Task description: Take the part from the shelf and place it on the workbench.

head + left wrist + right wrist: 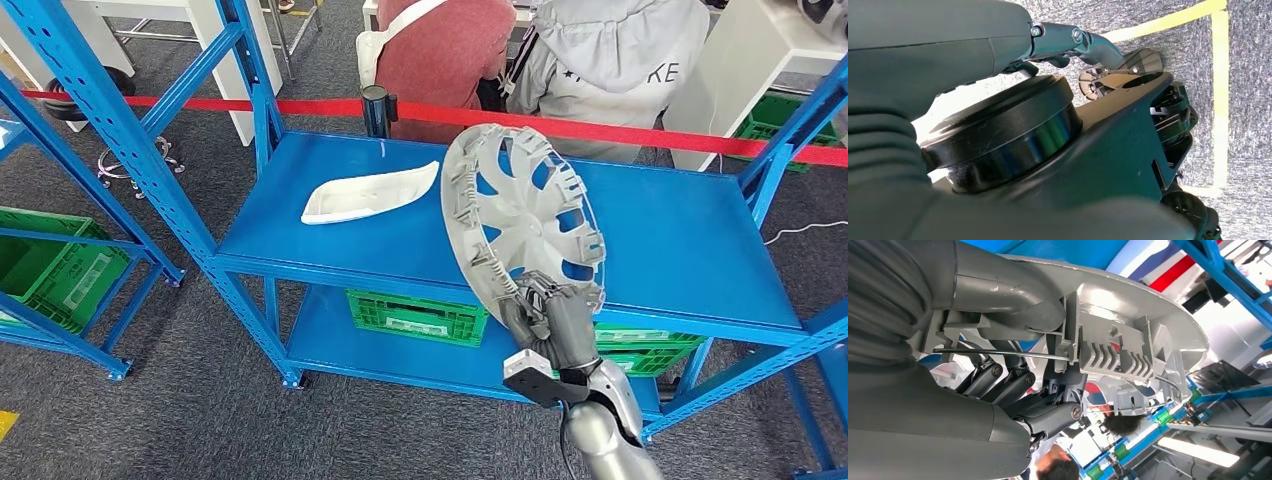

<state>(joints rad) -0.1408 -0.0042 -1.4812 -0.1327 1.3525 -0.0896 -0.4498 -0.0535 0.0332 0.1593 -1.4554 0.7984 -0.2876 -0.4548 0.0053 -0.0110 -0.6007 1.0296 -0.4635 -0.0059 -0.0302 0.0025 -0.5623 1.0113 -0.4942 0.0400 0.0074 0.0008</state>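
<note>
Grey speckled carpet (200,350) covers the floor, with yellow tape lines (1218,90) in the left wrist view. On it stands a blue steel shelf (680,240) of perforated uprights and two flat decks. A red barrier strip (330,106) runs behind it, and two seated people (440,50) have their backs turned beyond. Green crates (415,318) sit on the lower deck, another (50,270) under the neighbouring rack at left. The silver wheel cover (520,215) is held tilted on edge above the upper deck's front, its lower rim pinched by the right hand (545,320). A white moulded part (365,195) lies flat on the upper deck. The left hand (1083,42) is spread.
</note>
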